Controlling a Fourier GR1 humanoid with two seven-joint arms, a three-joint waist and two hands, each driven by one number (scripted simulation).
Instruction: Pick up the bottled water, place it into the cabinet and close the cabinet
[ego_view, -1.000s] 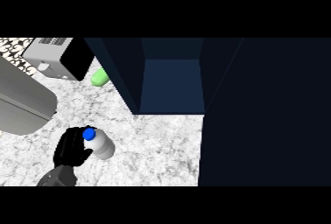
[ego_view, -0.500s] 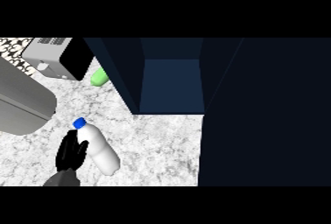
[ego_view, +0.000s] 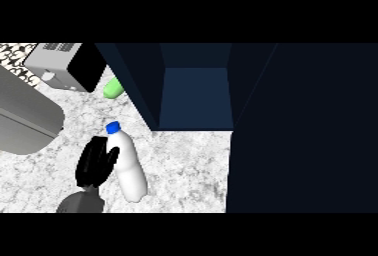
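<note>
Speckled white counter (ego_view: 184, 165) fills the lower left of the frame. Left hand (ego_view: 94, 164) sits at lower left, fingers (ego_view: 108, 154) curled against the left side of the bottle (ego_view: 127, 167), whose blue cap points toward the top of the frame. Open dark cabinet (ego_view: 140, 85) at upper centre; green object (ego_view: 113, 88) just left of it.

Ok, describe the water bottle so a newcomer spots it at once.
Find the open dark-blue cabinet. At its lower left, over the speckled counter, the water bottle is against the left hand. Only it is whitish with a blue cap; the item behind is green.
</note>
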